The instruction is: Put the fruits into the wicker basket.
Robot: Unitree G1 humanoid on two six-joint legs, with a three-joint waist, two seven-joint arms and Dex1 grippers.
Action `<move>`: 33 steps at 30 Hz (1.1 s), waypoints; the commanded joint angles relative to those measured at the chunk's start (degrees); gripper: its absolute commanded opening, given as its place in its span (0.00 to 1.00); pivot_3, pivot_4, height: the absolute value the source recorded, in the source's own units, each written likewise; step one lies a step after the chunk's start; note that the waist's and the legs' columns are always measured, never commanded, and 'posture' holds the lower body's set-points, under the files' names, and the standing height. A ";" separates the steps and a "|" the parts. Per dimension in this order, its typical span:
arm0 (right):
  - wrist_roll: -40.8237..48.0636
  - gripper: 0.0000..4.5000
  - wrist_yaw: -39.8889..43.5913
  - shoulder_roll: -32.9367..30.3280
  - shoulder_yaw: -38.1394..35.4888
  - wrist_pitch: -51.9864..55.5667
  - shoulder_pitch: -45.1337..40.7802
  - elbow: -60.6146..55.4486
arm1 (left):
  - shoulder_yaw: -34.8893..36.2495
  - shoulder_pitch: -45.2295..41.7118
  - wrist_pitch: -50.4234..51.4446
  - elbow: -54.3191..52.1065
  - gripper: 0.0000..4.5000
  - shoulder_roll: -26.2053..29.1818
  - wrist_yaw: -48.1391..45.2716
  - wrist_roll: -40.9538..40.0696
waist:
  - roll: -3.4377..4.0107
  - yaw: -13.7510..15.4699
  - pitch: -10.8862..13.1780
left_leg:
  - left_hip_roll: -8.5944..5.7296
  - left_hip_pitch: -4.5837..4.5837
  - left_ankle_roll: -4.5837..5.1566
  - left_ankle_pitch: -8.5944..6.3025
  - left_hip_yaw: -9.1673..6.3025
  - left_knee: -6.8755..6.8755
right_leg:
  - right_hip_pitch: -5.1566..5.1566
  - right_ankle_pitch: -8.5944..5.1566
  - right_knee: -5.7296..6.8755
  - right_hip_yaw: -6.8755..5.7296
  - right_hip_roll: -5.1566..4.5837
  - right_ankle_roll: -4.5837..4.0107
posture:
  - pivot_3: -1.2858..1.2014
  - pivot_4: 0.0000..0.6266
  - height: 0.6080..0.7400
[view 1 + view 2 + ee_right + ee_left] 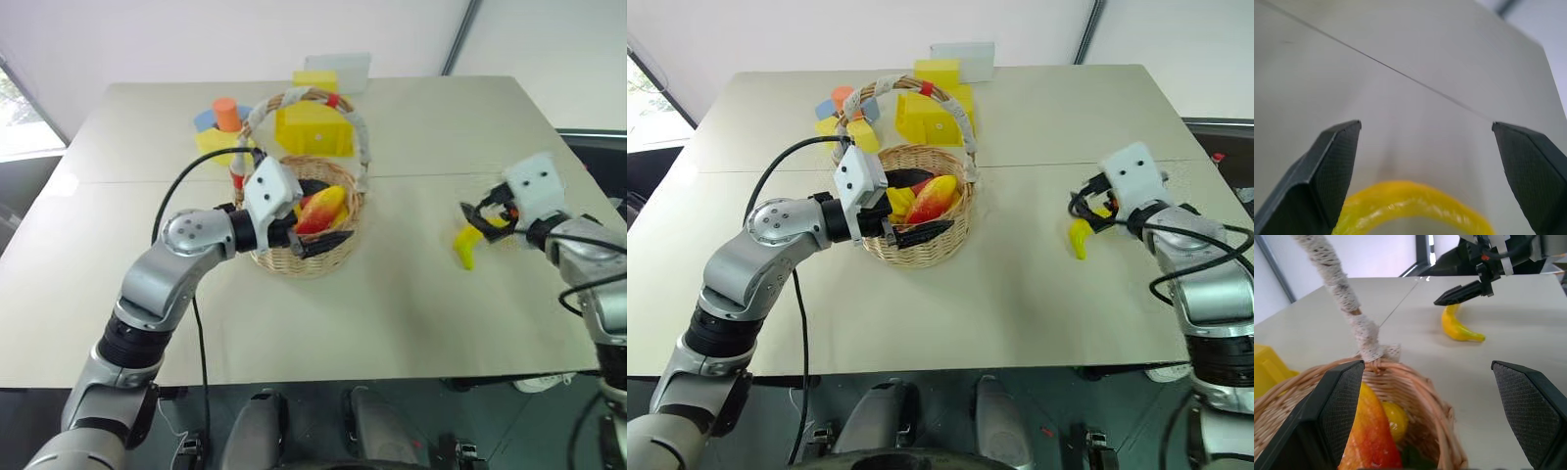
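A: Where's the banana (468,246) now?

B: Lying on the bench (411,313), well to the right of the basket (323,257), apart from it. The right gripper (482,213) sits just over it, fingers spread wide with nothing between them. In the right wrist view the banana (1410,205) curves across the gap between the two fingers, low and close in.

A: So its long axis?

B: Crosswise to the way the gripper points, I'd say, so the fingers would close toward its ends, not across its body. The gripper probably needs to drop and perhaps roll before closing.

A: And the left gripper (315,235)?

B: Also spread and empty, one finger over the basket's near rim. The mango (323,209) lies inside the basket, with a small yellow fruit (1394,417) tucked beside it.

A: Which arm takes the banana?

B: The right, clearly; it's right there, while the left is over at the basket. The banana looks like the one fruit left out on the bench.
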 commanded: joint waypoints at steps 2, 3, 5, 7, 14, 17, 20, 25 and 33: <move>-8.97 1.00 12.55 -8.00 6.20 -18.68 -2.08 13.35 | 4.14 0.88 0.38 -3.20 0.99 2.01 -2.79 -4.06 | -0.01 -0.25 0.01 | 0.05 0.09 0.00 0.00 0.10 0.01 | 0.04 0.00 0.01 0.01 0.01 0.00 | 0.52 0.24 1.00; -10.13 1.00 14.46 -8.24 7.57 -22.01 -3.20 16.04 | 4.78 1.00 0.58 -3.31 0.99 2.47 -3.19 -4.66 | -0.04 -0.55 0.02 | 0.08 0.11 0.00 0.00 0.12 0.02 | 0.05 0.00 0.01 0.01 0.03 0.00 | 0.52 0.24 1.00; -13.04 1.00 16.94 -7.74 10.00 -27.81 -6.17 21.84 | 6.01 1.37 1.10 -3.57 0.99 3.64 -4.03 -5.79 | 0.00 -0.85 0.01 | 0.10 0.27 0.00 0.00 0.30 0.02 | 0.05 0.00 0.10 0.13 0.13 0.01 | 0.52 0.24 1.00; -15.78 1.00 18.21 -6.35 12.07 -32.41 -9.92 28.17 | 7.31 2.04 1.26 -3.95 0.99 4.99 -4.79 -6.47 | 0.01 -1.27 0.03 | 0.13 0.33 -0.02 0.01 0.35 0.00 | 0.05 0.00 0.20 0.19 0.18 0.00 | 0.52 0.24 1.00; -24.12 1.00 17.79 -0.75 17.30 -45.69 -22.32 49.33 | 9.87 6.18 2.39 -7.07 0.99 8.52 -5.63 -8.94 | 0.06 -1.84 0.05 | 0.23 0.33 -0.04 0.02 0.40 -0.01 | 0.03 0.00 0.18 0.26 0.13 0.00 | 0.52 0.24 1.00; -27.08 1.00 16.89 1.21 18.94 -50.22 -26.13 56.55 | 9.54 7.46 2.87 -8.86 0.99 8.79 -5.20 -9.42 | 0.04 -1.75 0.06 | 0.18 0.32 -0.04 0.02 0.40 0.00 | 0.05 0.01 0.17 0.27 0.04 0.00 | 0.52 0.24 1.00; -29.67 1.00 15.03 2.80 19.90 -53.37 -29.00 62.00 | 9.38 7.52 3.54 -9.78 0.99 8.17 -4.50 -9.94 | 0.02 -1.77 0.05 | 0.17 0.35 -0.04 0.02 0.38 0.04 | 0.11 0.01 0.15 0.27 0.03 0.00 | 0.52 0.24 1.00; -32.68 0.72 11.72 4.16 20.53 -56.97 -30.92 67.09 | 8.53 7.71 4.26 -11.11 1.00 7.29 -3.67 -10.33 | 0.01 -1.87 0.05 | 0.17 0.51 -0.05 0.02 0.39 0.03 | 0.24 0.01 0.17 0.29 0.04 0.00 | 0.52 0.24 1.00; -33.25 0.19 7.45 2.25 18.14 -59.69 -28.55 62.80 | 7.97 8.27 4.03 -10.53 1.00 6.61 -3.48 -10.02 | 0.01 -1.85 0.04 | 0.17 0.53 -0.05 0.03 0.40 0.03 | 0.25 0.01 0.19 0.33 0.04 0.00 | 0.52 0.24 1.00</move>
